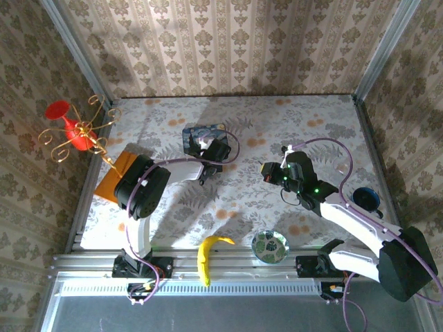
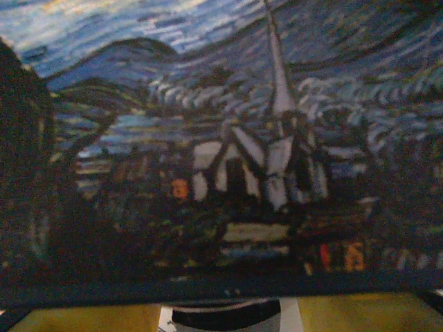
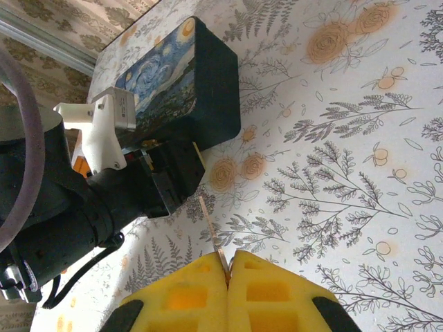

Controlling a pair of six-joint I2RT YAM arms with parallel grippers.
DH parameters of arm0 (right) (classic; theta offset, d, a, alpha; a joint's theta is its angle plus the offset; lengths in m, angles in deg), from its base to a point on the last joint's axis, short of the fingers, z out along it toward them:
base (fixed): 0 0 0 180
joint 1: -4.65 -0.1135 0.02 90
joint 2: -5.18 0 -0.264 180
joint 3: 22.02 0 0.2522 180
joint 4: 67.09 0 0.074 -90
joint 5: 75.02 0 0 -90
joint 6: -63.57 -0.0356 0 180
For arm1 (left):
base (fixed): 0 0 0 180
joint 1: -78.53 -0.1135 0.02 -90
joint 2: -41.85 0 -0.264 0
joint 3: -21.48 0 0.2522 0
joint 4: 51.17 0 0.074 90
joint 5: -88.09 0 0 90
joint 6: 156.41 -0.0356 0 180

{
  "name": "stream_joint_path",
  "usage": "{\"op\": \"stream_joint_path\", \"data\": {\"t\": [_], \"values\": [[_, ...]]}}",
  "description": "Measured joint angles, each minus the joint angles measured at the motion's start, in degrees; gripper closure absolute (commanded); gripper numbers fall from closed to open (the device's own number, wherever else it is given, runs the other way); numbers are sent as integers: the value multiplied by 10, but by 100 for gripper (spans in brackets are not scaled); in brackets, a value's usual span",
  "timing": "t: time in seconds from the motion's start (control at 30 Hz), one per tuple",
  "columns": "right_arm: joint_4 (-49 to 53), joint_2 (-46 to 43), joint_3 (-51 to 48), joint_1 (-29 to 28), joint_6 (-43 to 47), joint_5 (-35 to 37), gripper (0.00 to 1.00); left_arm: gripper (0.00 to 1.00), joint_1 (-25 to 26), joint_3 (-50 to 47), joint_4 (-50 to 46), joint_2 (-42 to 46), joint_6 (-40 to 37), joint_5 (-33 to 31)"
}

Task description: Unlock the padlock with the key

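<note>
Key (image 3: 210, 228) sticks up from the right hand (image 3: 227, 263), which is clamped on it, at the bottom of the right wrist view. Upper left there, the left hand (image 3: 169, 176) meets the blue painted box (image 3: 201, 83), grip unclear. The left wrist view shows the box's painting, blurred. Padlock's place cannot be told.

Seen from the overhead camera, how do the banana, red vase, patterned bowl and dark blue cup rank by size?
1. red vase and banana: about alike, too close to rank
2. patterned bowl
3. dark blue cup, smallest
</note>
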State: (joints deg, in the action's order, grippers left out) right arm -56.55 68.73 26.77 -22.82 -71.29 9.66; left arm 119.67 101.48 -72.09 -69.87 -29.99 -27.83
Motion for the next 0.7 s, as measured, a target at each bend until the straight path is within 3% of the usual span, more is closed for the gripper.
{"op": "stream_joint_path", "data": {"t": [0.5, 0.7], "values": [[-5, -2, -10, 0, -4, 0, 100, 74, -7, -2, 16, 0, 1, 14], [-33, 9, -26, 0, -4, -8, 100, 82, -7, 0, 12, 2, 38, 35]]}}
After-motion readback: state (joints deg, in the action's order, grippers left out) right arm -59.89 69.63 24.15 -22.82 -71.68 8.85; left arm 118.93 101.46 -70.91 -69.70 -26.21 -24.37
